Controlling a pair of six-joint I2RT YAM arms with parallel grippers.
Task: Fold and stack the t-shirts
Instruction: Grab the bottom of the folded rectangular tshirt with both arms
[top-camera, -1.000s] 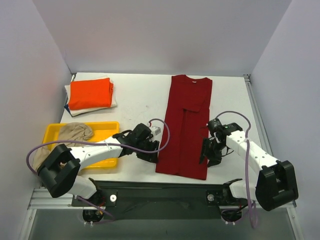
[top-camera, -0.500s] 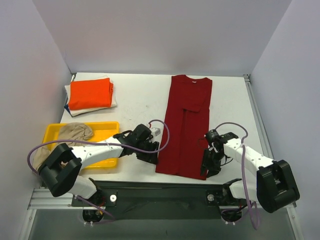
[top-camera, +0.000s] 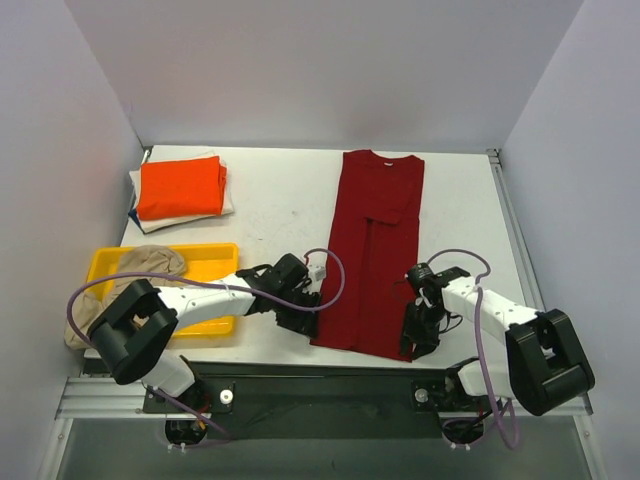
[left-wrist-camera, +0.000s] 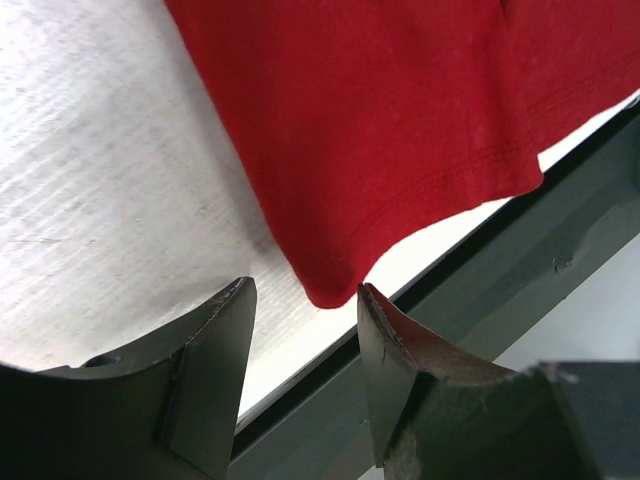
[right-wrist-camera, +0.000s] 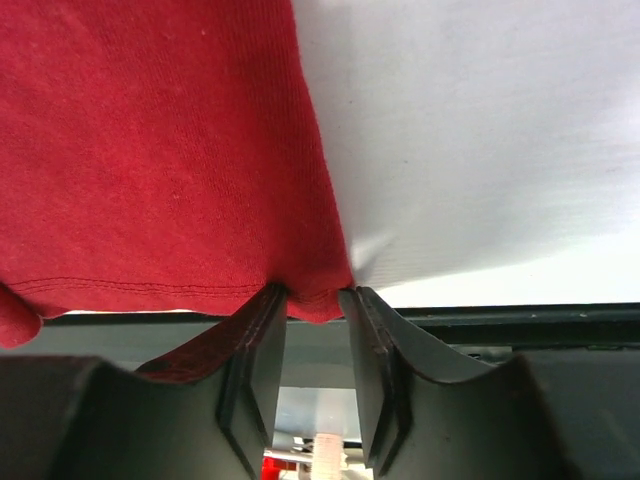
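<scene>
While one red t-shirt (top-camera: 375, 250) lies flat, one orange t-shirt (top-camera: 180, 187) sits folded.

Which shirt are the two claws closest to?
The dark red shirt, laid out long mid-table: the left gripper and right gripper sit at its near corners. The orange shirt lies folded far left; the beige shirt is bunched in the tray.

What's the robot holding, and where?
Left gripper: no, open around a hem corner of the dark red t-shirt. Right gripper: at the other corner, cannot tell.
</scene>
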